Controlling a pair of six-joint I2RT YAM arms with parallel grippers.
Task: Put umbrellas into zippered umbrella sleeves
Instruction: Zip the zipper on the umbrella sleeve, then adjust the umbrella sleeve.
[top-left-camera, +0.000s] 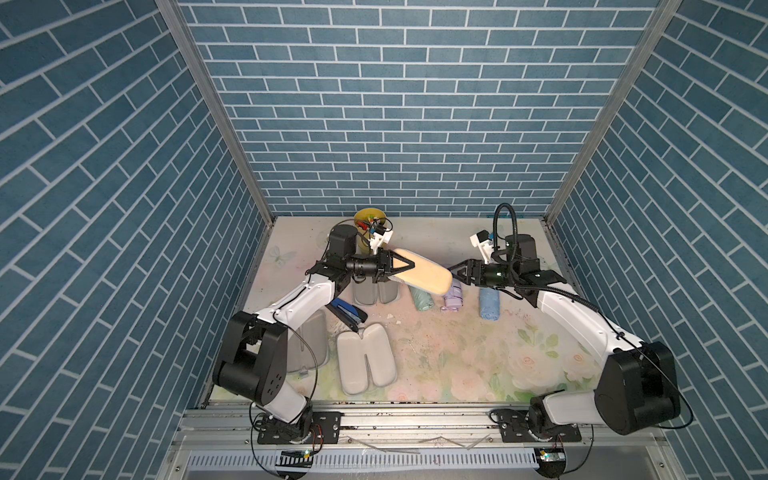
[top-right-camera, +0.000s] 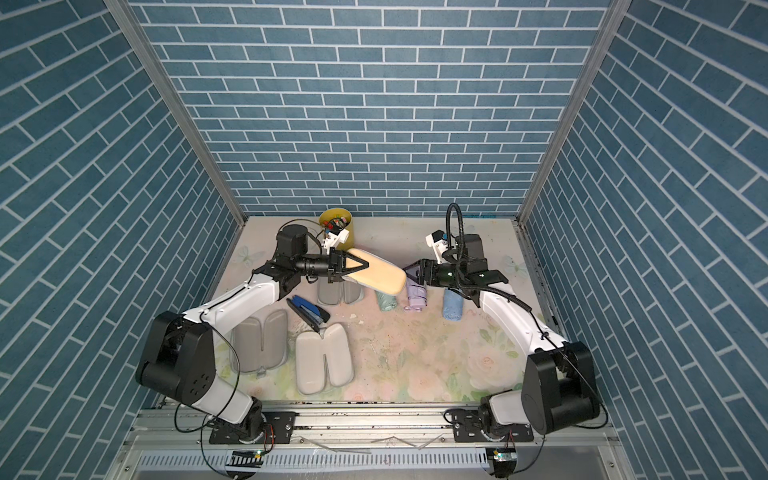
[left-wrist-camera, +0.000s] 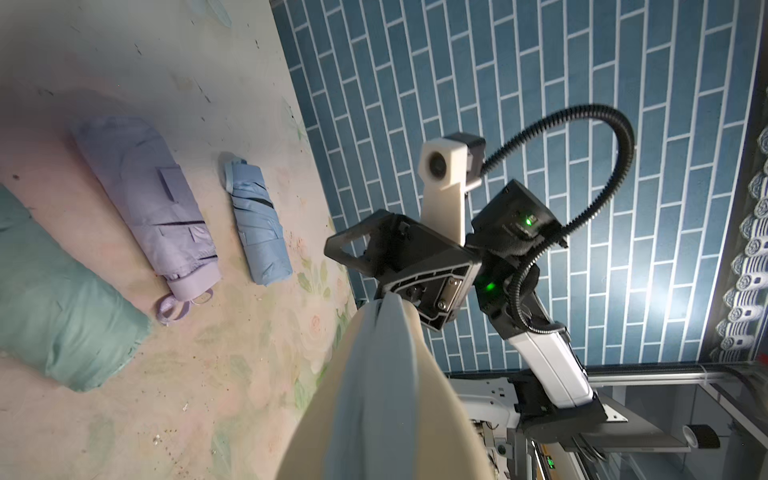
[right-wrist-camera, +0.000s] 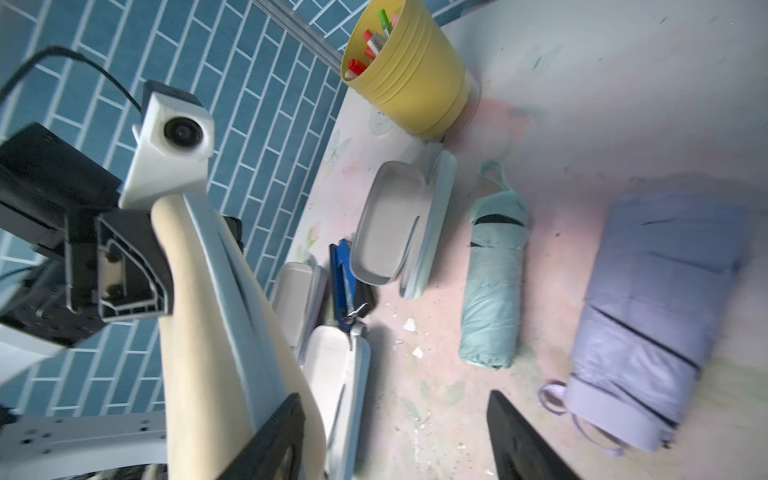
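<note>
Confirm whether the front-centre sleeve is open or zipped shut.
Open: the front-centre sleeve lies spread flat, both pale inner halves facing up, with nothing inside.

1. Three umbrellas are counted: one mint green umbrella (top-left-camera: 424, 300), one lilac umbrella (top-left-camera: 453, 300) and one light blue umbrella (top-left-camera: 489, 304).
2. Four zippered sleeves are counted: one cream sleeve (top-left-camera: 428, 276), and three seen lying open, namely the rear sleeve (top-left-camera: 376, 294), the left sleeve (top-left-camera: 313, 340) and the front sleeve (top-left-camera: 365, 363).
3. One yellow cup (right-wrist-camera: 415, 83) is counted; the pens (right-wrist-camera: 368, 45) in it are too crowded to be numbered.
4. One dark blue object (top-left-camera: 347, 316) is counted.
5. Two arms are counted, the left arm (top-left-camera: 299, 299) and the right arm (top-left-camera: 569, 316), and two grippers, the left gripper (top-left-camera: 409, 270) and the right gripper (top-left-camera: 455, 277).
</note>
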